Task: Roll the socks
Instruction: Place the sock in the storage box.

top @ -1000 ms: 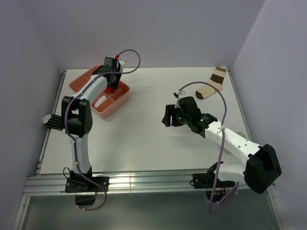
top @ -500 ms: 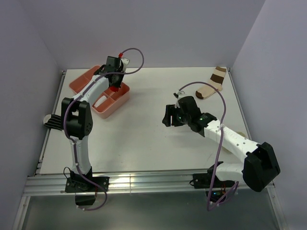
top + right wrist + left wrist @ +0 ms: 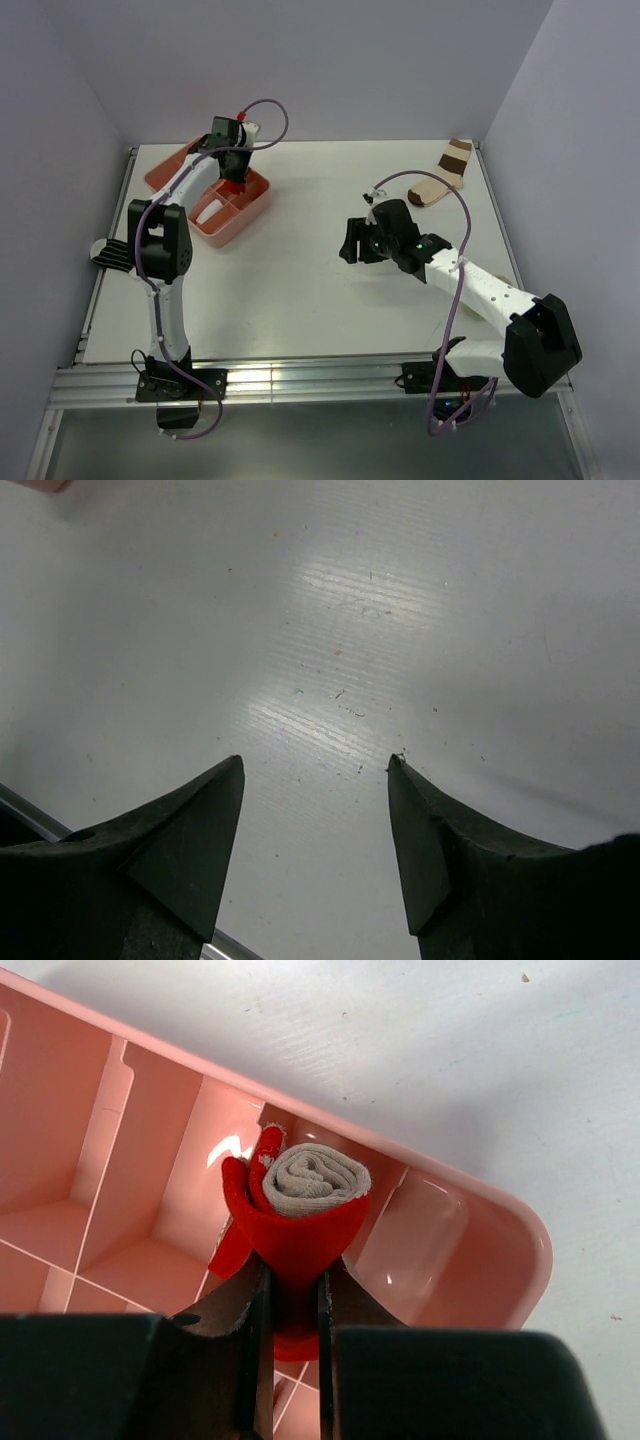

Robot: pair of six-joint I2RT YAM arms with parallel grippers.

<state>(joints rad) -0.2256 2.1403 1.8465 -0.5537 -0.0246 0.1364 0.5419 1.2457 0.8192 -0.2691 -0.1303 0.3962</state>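
A rolled tan sock with a red end (image 3: 305, 1185) hangs over the pink divided tray (image 3: 520, 1230), and my left gripper (image 3: 292, 1270) is shut on its red fabric. From above, that gripper (image 3: 233, 178) hovers over the tray's (image 3: 165, 178) right half. A white sock (image 3: 208, 211) lies in a near compartment. The black-and-white striped sock (image 3: 110, 252) lies at the table's left edge, partly behind the left arm. My right gripper (image 3: 350, 240) stands open over bare table at mid-right, with nothing between its fingers (image 3: 200, 820).
A cream sock with broad brown bands (image 3: 443, 172) lies in the back right corner. Walls close in the table on the left, back and right. A metal rail (image 3: 300, 380) runs along the near edge.
The left gripper, still holding the rolled sock, swayed slightly right and then back left over the tray. The right arm has barely moved.
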